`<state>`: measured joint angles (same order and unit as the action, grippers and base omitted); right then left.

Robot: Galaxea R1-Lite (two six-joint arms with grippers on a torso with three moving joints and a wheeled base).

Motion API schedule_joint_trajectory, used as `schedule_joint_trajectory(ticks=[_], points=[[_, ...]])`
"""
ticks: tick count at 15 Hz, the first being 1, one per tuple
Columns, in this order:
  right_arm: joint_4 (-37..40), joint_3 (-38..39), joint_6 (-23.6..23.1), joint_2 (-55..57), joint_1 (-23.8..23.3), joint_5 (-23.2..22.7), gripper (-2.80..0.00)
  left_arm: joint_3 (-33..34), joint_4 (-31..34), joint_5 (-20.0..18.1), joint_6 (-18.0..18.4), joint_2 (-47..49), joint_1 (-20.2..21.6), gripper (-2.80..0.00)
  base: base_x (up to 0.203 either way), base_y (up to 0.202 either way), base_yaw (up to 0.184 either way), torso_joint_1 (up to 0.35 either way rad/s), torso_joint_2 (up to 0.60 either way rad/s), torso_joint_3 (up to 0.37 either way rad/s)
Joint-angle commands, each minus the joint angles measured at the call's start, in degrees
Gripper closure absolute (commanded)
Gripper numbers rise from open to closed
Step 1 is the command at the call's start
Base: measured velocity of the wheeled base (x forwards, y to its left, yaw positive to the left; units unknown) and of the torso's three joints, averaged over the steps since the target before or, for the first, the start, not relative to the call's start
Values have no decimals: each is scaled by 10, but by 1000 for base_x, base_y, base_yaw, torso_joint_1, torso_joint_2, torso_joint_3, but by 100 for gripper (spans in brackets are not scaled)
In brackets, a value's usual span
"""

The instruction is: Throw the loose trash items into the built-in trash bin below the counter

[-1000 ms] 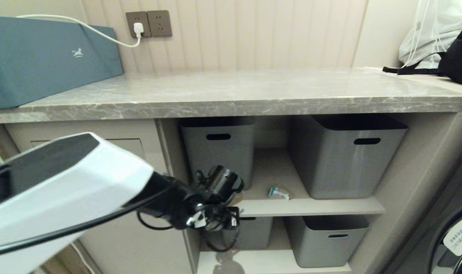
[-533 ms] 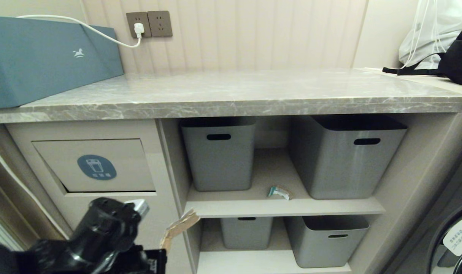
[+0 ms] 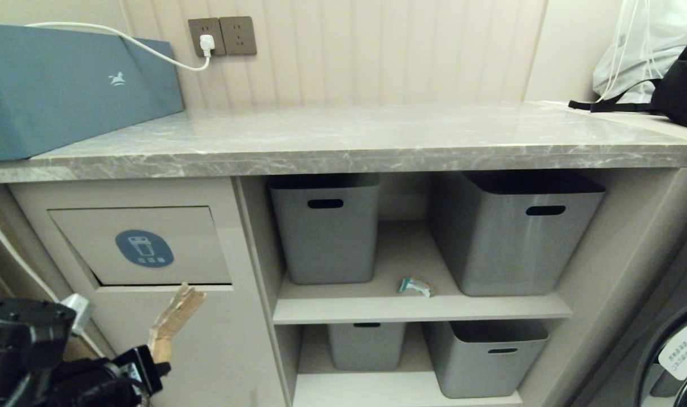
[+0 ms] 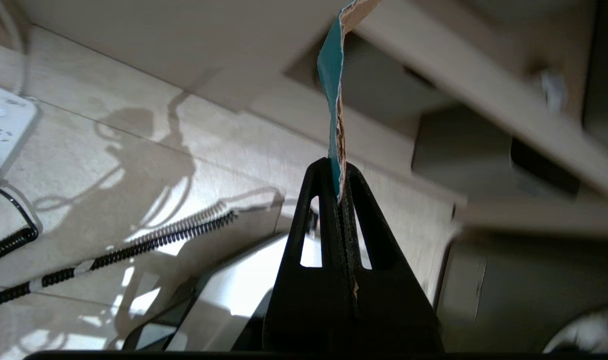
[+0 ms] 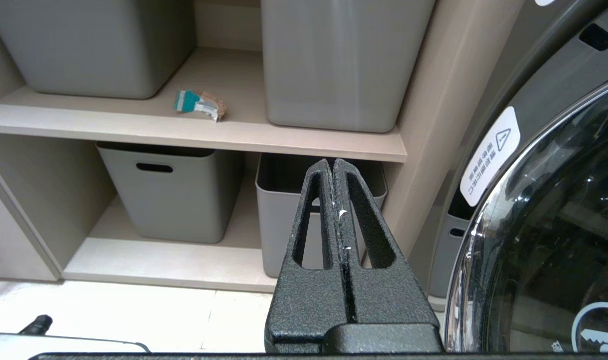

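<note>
The left gripper [image 3: 151, 357] has its fingers clamped on a torn brown cardboard scrap [image 3: 175, 316], teal on one face, just below the bin flap [image 3: 139, 246]. Step in hand: carrying to the bin. The next move calls for pushing the flap inward, then releasing. The right gripper [image 5: 334, 167] is parked, fingers together. A crumpled wrapper [image 3: 415, 286] lies on the shelf [image 3: 377, 308].

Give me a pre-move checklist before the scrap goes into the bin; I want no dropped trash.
1. Left gripper shut on the cardboard scrap: ok.
2. Scrap held low, at the fingers' tips, most of it sticking out: ok, but a thin hold.
3. Scrap near the bin flap: ok, just under its lower edge.
4. Flap pushed open enough: cannot tell; only a dark gap along its bottom.
5. Right gripper shut, empty, clear: ok.
6. Crumpled wrapper on the shelf: not ok, not yet binned.
</note>
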<state>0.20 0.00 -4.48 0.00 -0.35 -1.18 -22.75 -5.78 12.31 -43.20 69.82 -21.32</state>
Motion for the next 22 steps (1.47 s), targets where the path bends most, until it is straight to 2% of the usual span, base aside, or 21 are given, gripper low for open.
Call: schedule_joint_trajectory(ticks=[1,2,5,7,9,11,12,14,16,20,22], points=[[0,0,1,1,0,0,0,-10,-1,2,-4,-1,66,0,0,0,0,0,0,0],[0,0,1,1,0,0,0,-18,-3,0,-9,3,92,0,0,0,0,0,0,0],[0,0,0,1,0,0,0,-47,-28,-23,-82,78,153,0,0,0,0,0,0,0],[1,0,-1,1,0,0,0,-67,-101,-54,-133,143,208,0,0,0,0,0,0,0],[1,0,0,1,0,0,0,-80,-167,-71,-224,206,224,0,0,0,0,0,0,0],[0,0,0,1,0,0,0,-114,-205,-74,-355,264,246,0,0,0,0,0,0,0],[0,0,1,1,0,0,0,-139,-212,-75,-410,293,258,0,0,0,0,0,0,0],[0,0,1,1,0,0,0,-187,-218,-75,-489,338,266,0,0,0,0,0,0,0],[0,0,0,1,0,0,0,-240,-219,-67,-523,379,268,0,0,0,0,0,0,0],[1,0,0,1,0,0,0,-317,-231,-47,-532,465,269,0,0,0,0,0,0,0],[1,0,-1,1,0,-1,0,-331,-276,-47,-531,504,269,0,0,0,0,0,0,0]])
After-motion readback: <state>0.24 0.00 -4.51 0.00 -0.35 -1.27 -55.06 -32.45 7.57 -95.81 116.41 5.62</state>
